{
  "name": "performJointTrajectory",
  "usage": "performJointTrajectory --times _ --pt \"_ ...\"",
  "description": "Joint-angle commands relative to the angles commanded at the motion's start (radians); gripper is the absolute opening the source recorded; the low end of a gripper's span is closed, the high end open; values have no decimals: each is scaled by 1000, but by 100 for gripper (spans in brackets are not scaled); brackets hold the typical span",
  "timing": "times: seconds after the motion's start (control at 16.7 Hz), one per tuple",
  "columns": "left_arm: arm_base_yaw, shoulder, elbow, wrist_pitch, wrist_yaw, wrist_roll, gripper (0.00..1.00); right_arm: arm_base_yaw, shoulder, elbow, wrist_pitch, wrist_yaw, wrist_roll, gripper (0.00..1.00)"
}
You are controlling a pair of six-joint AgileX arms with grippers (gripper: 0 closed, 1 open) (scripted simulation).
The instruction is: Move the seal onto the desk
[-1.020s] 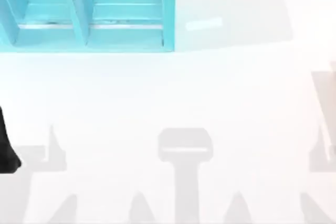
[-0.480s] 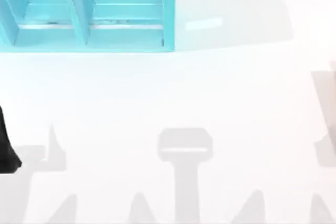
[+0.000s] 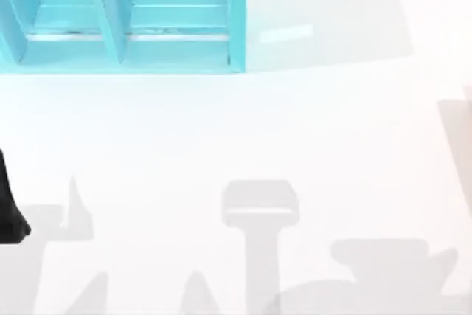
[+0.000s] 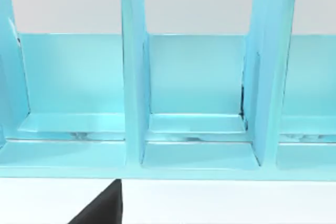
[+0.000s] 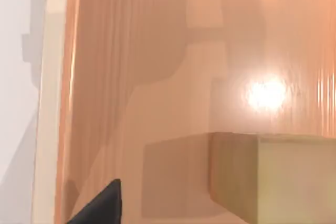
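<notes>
Shadows have shifted on the desk at right; right tool's opening unclear.

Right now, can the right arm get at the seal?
Likely yes: the right wrist view has the seal close ahead on an orange-brown surface beside the desk, with nothing lying between.

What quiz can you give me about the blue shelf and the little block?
1. True or false: the turquoise shelf unit is red.
2. The seal rests on: A) a shelf compartment; B) an orange-brown wooden surface; C) a plate.
3. Fill in: in the top view, the shelf unit stands at the desk top's ___ side.
Key: 1 false; 2 B; 3 left.
</notes>
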Motion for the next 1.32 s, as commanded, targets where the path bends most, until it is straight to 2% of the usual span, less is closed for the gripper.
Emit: performJointTrajectory --times 0.3,0.54,0.96,1.32 --pt "0 0 0 0 0 0 100 -134 393 306 -286 -13 -80 100" --pt "0 0 0 0 0 0 100 -187 521 416 -391 -23 -99 100" --pt "0 0 0 0 0 0 100 -187 531 407 -379 -23 -97 100" --pt "0 0 0 0 0 0 100 -186 586 258 -174 -23 -95 100"
